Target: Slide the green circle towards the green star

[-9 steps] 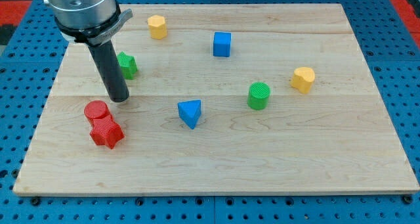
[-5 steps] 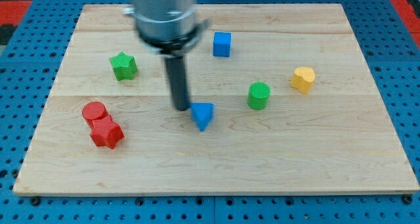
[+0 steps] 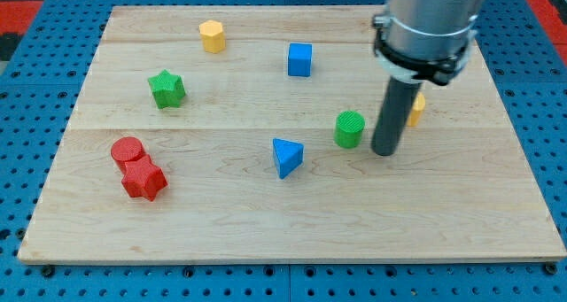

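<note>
Wood makes up the big pale board (image 3: 292,222), and it lies on a blue table full of little holes (image 3: 27,143).

One camera view shows it all. My tip (image 3: 384,151) is the bottom end of a dark rod, and it sits on the board just to the right of the green circle (image 3: 350,128). It does not touch the circle. I have no pincer at all, only the rod, so nothing is clamped.

That green circle is right of the middle of the board. Its goal, the green star (image 3: 166,89), is well apart from it, over on the left and a bit farther back.

Between them, nearer the front, lies the blue triangle (image 3: 286,156). A blue cube (image 3: 300,59) stands far back, close to the middle. At the back, left of the middle, is a yellow block with flat sides (image 3: 212,36). Another yellow block (image 3: 415,109) peeks out from behind the rod, mostly hidden. Near the left edge a red round block (image 3: 128,151) touches a red star (image 3: 143,179) in front of it.
</note>
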